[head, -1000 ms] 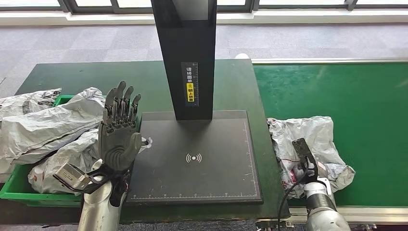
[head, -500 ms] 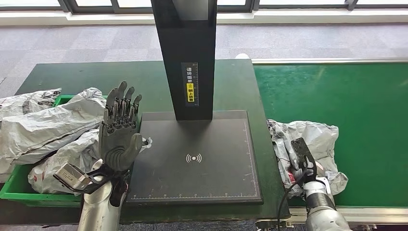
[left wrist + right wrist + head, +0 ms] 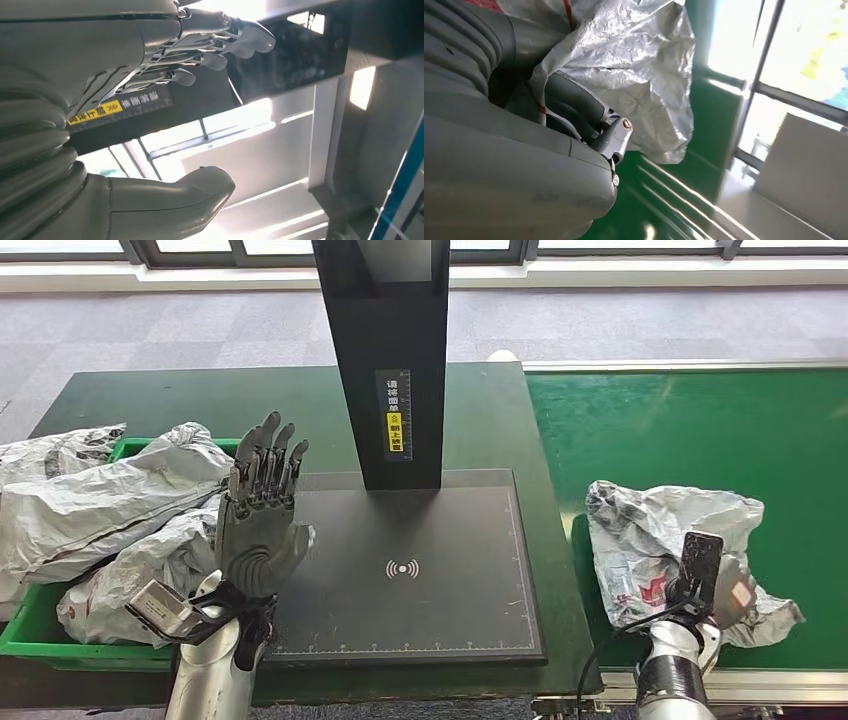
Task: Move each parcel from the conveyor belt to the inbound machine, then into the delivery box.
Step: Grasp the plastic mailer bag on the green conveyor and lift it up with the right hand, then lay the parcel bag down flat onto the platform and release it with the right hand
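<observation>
- A green conveyor belt fills the head view from one to four o'clock.
- A black inbound machine with a flat scanning plate sits at centre; its dark upright column rises toward twelve o'clock.
- A green plastic delivery box at eight o'clock is heaped with crumpled grey plastic parcels.
- A crumpled silver-grey plastic parcel with red print hangs above the belt at four o'clock, just beside the machine.
- The right hand grips that parcel; in the right wrist view its dark fingers curl into the wrinkled film.
- The left hand stands upright at seven o'clock, between box and plate, fingers spread wide, holding nothing.
</observation>
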`<state>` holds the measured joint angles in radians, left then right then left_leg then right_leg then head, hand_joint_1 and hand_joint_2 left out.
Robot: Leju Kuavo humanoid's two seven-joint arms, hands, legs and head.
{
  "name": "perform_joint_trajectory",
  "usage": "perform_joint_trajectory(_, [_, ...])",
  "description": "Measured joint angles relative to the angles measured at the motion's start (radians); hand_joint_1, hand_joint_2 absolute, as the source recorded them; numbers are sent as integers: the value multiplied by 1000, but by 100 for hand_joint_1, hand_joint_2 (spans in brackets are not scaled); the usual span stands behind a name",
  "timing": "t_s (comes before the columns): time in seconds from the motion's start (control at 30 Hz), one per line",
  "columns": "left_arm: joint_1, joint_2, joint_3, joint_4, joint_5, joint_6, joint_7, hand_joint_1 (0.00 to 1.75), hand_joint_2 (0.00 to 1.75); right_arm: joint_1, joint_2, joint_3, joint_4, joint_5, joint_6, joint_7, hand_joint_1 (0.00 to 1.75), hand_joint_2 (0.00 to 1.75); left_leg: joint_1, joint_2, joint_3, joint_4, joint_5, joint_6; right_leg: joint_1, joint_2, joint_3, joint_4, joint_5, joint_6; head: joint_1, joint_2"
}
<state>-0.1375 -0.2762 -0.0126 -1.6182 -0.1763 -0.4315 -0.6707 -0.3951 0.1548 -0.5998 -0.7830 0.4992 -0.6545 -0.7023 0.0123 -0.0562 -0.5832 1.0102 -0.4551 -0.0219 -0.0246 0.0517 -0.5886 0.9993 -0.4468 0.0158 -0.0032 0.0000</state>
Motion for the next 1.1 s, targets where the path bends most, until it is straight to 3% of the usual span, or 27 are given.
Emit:
perform_joint_trajectory(0.2, [-7,0,-25,17,-1,9,4,0,175,118,102,242,-371,85,-39,-2,175,175,1,2,0,0,0,-1,1,3,-2,0,0,-1,0,0])
perform_joint_trajectory(0.47, [-8,0,-33,26,2,18,5,0,175,167,137,331,-539,75,-40,1,175,175,1,1,0,0,0,0,-1,0,-1,1,0,0,0,0])
perform_joint_trajectory(0.6, [-10,0,-34,37,11,37,2,0,175,197,142,434,-620,51,-18,0,175,175,1,1,0,0,0,0,-1,1,-1,1,0,0,0,0])
perform_joint_trajectory(0.73, [-11,1,-34,48,12,44,-3,0,175,206,130,622,-643,-71,51,1,175,175,1,3,0,-1,0,-1,1,2,-2,1,0,0,0,0])
perform_joint_trajectory(0.87, [-13,1,-34,62,12,52,-6,0,175,203,123,795,-625,-104,92,1,175,175,1,2,0,-1,1,-1,2,1,-2,1,0,-1,-1,0])
perform_joint_trajectory(1.1, [-14,3,-37,76,15,74,-6,0,175,194,109,956,-542,-174,119,1,175,175,2,1,-1,-1,1,-1,1,0,-2,1,0,-1,-1,0])
